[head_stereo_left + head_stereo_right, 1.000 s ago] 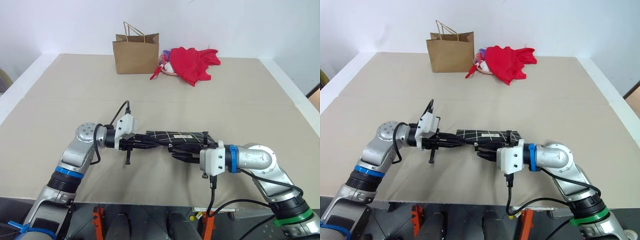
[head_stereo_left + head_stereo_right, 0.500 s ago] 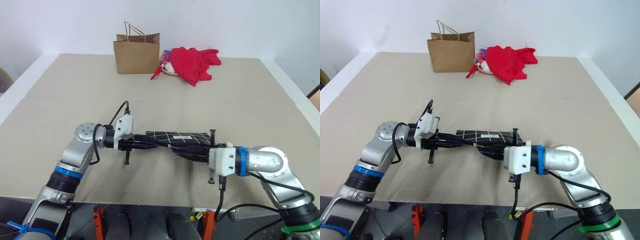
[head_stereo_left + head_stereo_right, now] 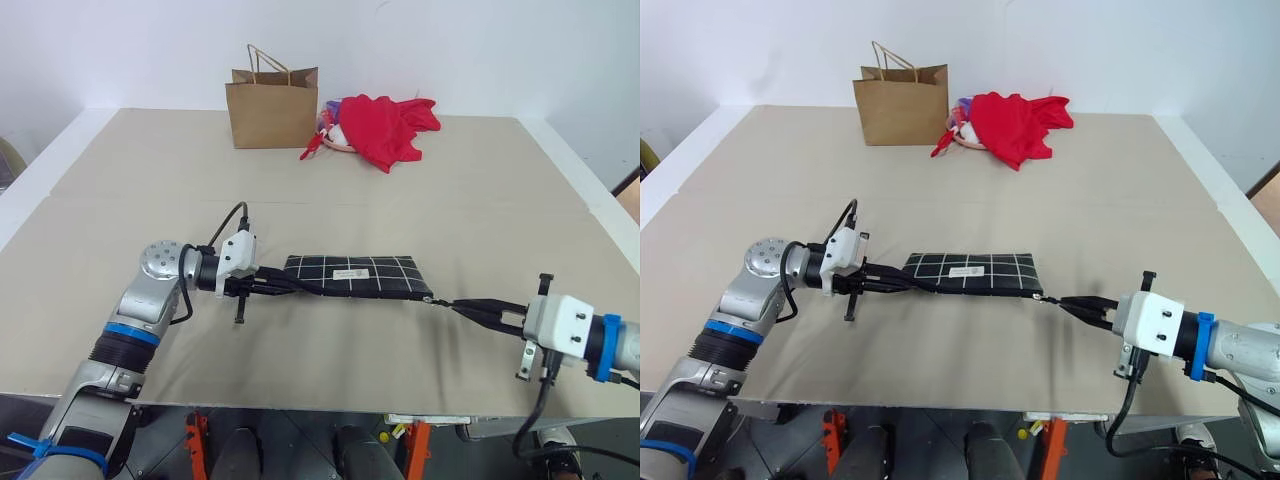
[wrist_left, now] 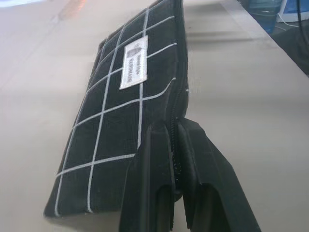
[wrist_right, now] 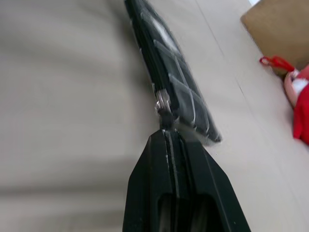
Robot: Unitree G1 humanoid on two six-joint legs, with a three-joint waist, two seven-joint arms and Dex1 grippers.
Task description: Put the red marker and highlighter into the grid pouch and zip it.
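Left arm: we reach it low over the table, elbow bent, wrist turned inward toward our right.
Left gripper (image 3: 283,286): our fingers are pinched together on the near end of the grid pouch (image 3: 352,276).
Right arm: we hold it far out to our right, forearm level.
Right gripper (image 3: 462,306): our fingers are closed on the zipper pull (image 5: 163,102).
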